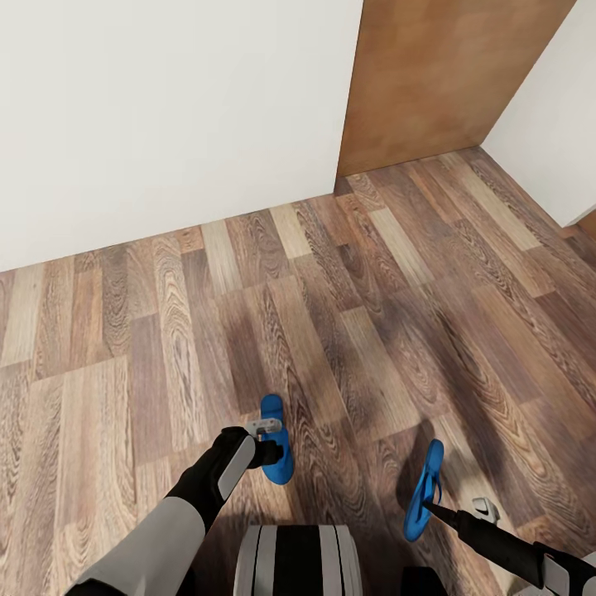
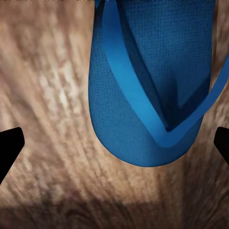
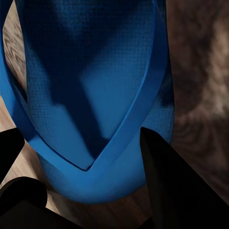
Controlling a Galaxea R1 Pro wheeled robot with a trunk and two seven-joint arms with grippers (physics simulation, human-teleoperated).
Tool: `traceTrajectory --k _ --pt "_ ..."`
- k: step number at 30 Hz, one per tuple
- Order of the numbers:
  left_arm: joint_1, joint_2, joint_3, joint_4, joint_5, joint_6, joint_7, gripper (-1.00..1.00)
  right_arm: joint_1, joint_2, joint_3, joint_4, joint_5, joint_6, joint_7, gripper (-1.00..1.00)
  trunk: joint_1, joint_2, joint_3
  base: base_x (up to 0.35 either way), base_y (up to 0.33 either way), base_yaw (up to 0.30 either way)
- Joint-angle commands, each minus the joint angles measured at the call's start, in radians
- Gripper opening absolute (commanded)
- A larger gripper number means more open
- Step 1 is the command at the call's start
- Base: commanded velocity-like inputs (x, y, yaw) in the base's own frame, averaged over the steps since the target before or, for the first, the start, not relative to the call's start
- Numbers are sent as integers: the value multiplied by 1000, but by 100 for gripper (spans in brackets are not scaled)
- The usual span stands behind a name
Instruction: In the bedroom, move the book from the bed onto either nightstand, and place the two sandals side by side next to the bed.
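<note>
Two sandals (image 1: pixel 276 451) (image 1: pixel 424 490) apart on floor (image 1: pixel 372 314); right gripper (image 1: pixel 430 503) perhaps gripping one.

A home interior: wood-plank floor (image 1: pixel 372 290) fills most of the frame, plain white walls (image 1: pixel 165 108) at upper left, a brown wooden panel (image 1: pixel 430 74) at upper right.

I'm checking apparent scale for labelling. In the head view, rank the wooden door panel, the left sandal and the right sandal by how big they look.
1. Wooden door panel, by far the largest.
2 and 3. Left sandal and right sandal: unsure. They look about equally long, but the right one is tilted on edge and looks narrower.
</note>
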Motion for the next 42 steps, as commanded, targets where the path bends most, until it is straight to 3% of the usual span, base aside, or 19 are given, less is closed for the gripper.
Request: traceTrajectory --k 1,42 --pt "0 0 -2 -1 10 3 9 100 -1 0 8 3 -11 12 3 -100 0 0 -1 0 0 0" --pt "0 0 -2 -1 11 3 9 100 -1 0 8 3 -11 12 3 -100 0 0 -1 0 0 -22"
